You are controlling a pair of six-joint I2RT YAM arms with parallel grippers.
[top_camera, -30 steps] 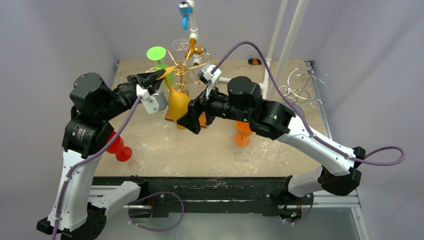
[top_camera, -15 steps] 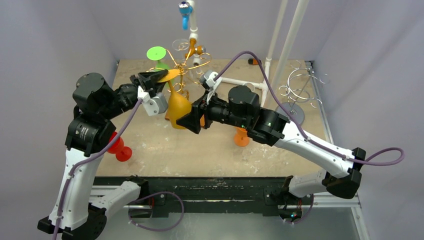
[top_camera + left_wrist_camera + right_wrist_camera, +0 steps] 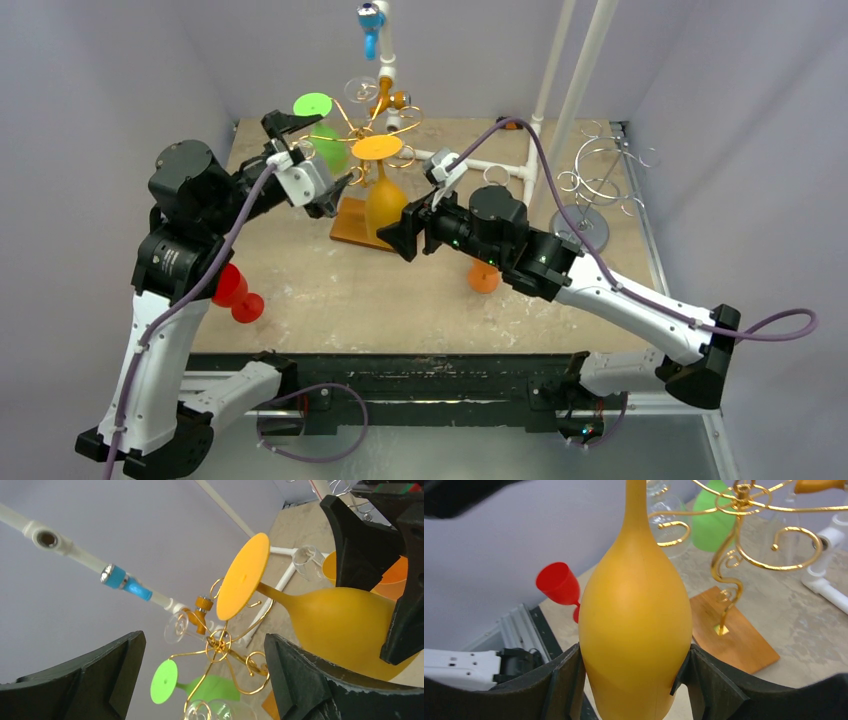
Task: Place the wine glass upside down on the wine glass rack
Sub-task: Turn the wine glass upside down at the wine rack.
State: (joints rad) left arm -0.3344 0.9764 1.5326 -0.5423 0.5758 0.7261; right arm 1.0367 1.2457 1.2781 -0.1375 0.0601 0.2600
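Observation:
The yellow wine glass hangs foot-up beside the gold wire rack, stem leaning among the rack's arms. My right gripper is shut on its bowl, one pad on each side. The round foot is free in the air. My left gripper stands open to the left of the foot, nothing between its fingers; through the gap shows the rack's hub. The rack's wooden base lies behind the bowl.
A green glass and clear glasses hang on the rack. A red glass lies at the left, an orange one under my right arm. A second wire rack and white pipes stand at the back right.
My left gripper has opened and let go of the glass's foot. My right gripper closed on the bowl and turned the glass more upright, foot on top.

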